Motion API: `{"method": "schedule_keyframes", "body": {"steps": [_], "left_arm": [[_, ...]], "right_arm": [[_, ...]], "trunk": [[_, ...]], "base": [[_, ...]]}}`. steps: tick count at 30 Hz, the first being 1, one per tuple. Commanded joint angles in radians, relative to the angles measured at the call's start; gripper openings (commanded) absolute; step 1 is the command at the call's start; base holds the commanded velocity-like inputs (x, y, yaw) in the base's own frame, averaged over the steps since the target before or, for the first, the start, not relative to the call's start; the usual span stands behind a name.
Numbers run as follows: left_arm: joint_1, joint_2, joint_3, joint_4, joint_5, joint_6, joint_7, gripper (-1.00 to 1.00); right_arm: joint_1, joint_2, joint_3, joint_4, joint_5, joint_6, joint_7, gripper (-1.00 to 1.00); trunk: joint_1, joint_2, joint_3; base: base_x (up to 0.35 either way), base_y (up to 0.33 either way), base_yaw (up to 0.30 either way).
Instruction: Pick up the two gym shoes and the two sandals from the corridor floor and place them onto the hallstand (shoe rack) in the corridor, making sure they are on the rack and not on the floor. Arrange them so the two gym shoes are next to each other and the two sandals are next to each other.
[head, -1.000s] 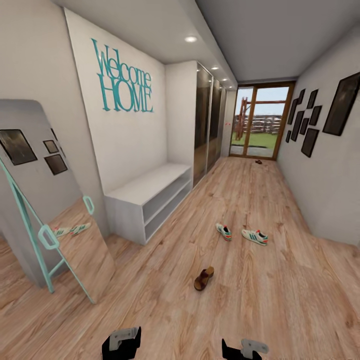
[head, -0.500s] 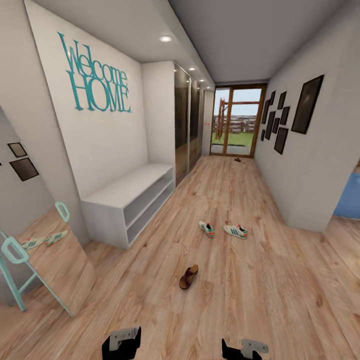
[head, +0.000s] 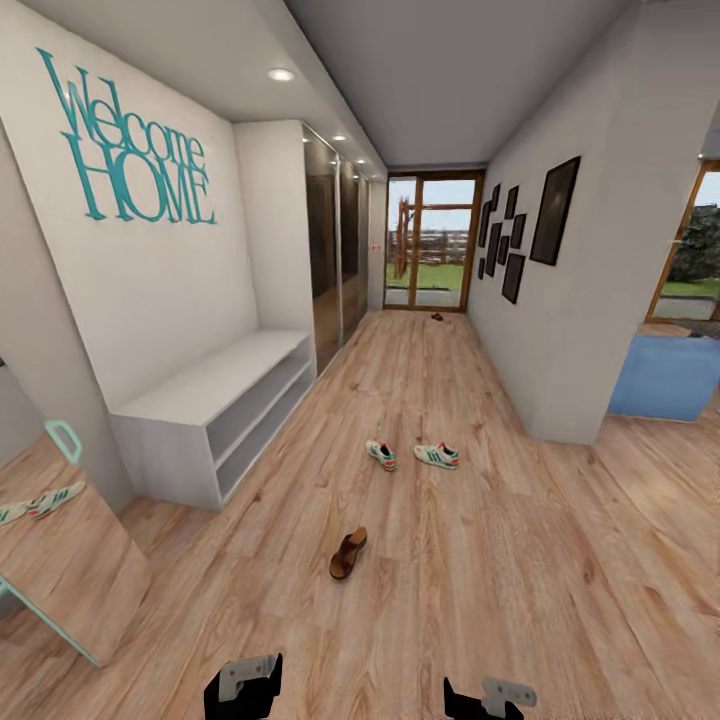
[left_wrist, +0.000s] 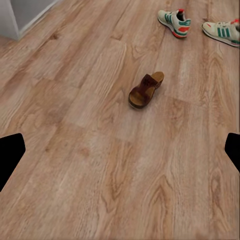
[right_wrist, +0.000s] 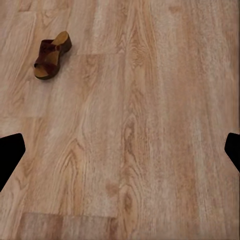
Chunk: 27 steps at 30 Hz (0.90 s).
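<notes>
Left gripper (head: 243, 690) and right gripper (head: 484, 697) are seen at the near edge of the head view, low over the floor; nothing is held by either. In each wrist view the fingertips (left_wrist: 11, 155) (right_wrist: 11, 152) are spread to the frame edges, so both claws are read as wide open, with bare planks between them.

The corridor floor (head: 480, 560), brown wood-grain planks, is stretched from near to a far glass door (head: 430, 245). The hallstand (head: 215, 405), a low pale-grey unit with a flat top and two open shelf levels, is set against the left wall, mid-distance; no shoe is seen on it. Teal "Welcome HOME" lettering (head: 135, 145) is mounted above it. A leaning mirror (head: 50, 540) with a teal frame is placed near left, and a shoe reflection is shown in it. Dark picture frames (head: 555, 210) are hung on the right wall.

The two gym shoes (head: 412, 455) are lying on the floor mid-corridor, right of the hallstand, near each other but apart. One sandal (head: 347, 553) is lying nearer, on the floor, well apart from the sneakers; it is also seen in the left wrist view (left_wrist: 146, 90) and right wrist view (right_wrist: 52, 54). A second small dark item (head: 437, 317) is seen far off by the door, too small to identify.
</notes>
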Motion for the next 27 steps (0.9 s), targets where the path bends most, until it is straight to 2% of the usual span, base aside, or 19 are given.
{"method": "schedule_keyframes", "body": {"steps": [1,14,27], "left_arm": [[0.0,0.0,0.0,0.0,0.0,0.0,0.0,1.0],[0.0,0.0,0.002,0.0,0.005,0.003,0.0,1.0],[0.0,0.0,0.003,0.0,0.006,0.005,0.0,1.0]], "right_arm": [[0.0,0.0,0.0,0.0,0.0,0.0,0.0,1.0],[0.0,0.0,0.0,0.0,0.001,0.0,0.0,1.0],[0.0,0.0,0.0,0.0,0.001,0.0,0.0,1.0]], "trunk": [[0.0,0.0,0.0],[0.0,0.0,0.0],[0.0,0.0,0.0]], "base": [[0.0,0.0,-0.134],[0.02,0.009,-0.053],[0.221,0.06,-0.01]]}}
